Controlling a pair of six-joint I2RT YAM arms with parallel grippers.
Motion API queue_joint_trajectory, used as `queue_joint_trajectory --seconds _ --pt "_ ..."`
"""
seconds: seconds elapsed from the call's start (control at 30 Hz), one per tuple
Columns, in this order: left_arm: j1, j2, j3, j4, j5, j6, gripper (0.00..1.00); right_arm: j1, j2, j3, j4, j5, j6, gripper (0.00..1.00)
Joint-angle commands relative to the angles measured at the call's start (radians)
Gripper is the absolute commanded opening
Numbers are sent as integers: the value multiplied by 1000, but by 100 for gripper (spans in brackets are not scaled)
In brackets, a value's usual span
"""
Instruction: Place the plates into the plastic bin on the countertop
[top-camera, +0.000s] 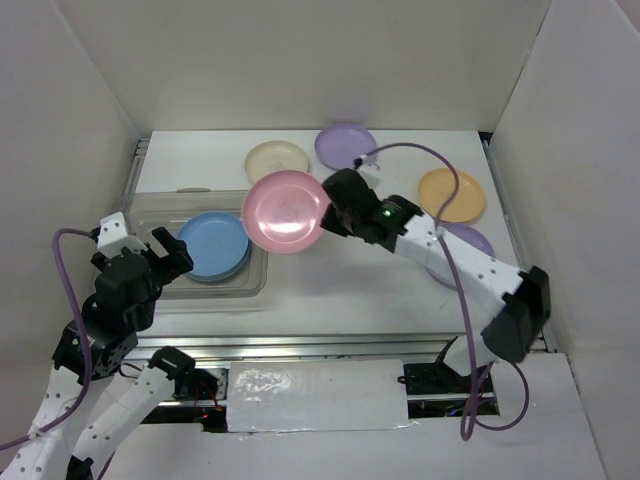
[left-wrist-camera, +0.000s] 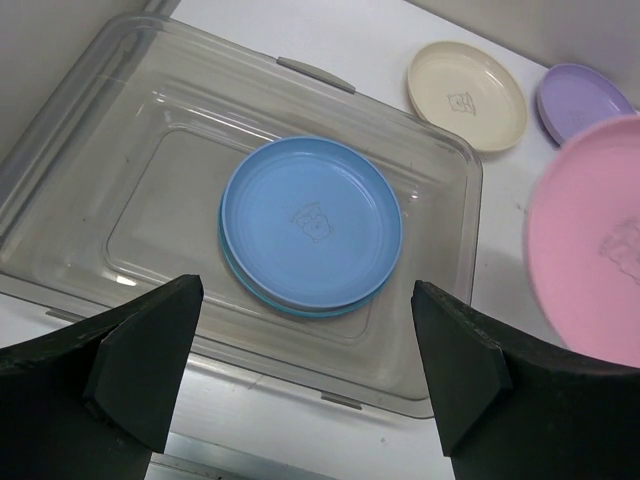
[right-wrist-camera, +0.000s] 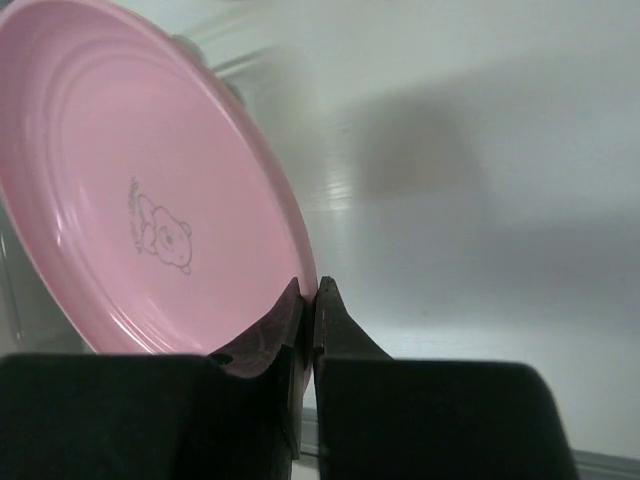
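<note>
Pinched only at its rim by the right claw (left claw spread wide), the pink plate could be tilted loose and dropped outside the bin

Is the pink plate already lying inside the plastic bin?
No, the right gripper pinches the pink plate by its rim, tilted in the air.

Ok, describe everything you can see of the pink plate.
The pink plate is small, round and glossy like plastic, with a raised rim, a stepped ring and a faint bear outline printed at its centre. The right gripper is shut on its rim, holding it tilted in the air by the right end of the plastic bin. Nothing else touches it.
</note>
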Motion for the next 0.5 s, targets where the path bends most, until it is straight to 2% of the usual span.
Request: queue_joint_trajectory --seconds 0.0,0.03,0.07,0.17,0.23,0.47 --pt "4 -15 14 10 -53 -15 99 32 188 214 -38 -65 -97 0" --pt "4 -18 14 9 -59 -18 99 41 235 323 -29 -104 -123 0" --pt "4 -20 14 7 -62 -18 99 45 339 383 -32 -132 -154 0" --pt "3 -38 11 10 -63 -18 99 66 513 575 -56 -178 -182 0" --pt "4 -57 6 21 -56 -11 99 78 579 653 -50 -213 -188 0" --pt "4 -43 3 38 -33 9 99 88 750 726 51 -331 -177 4"
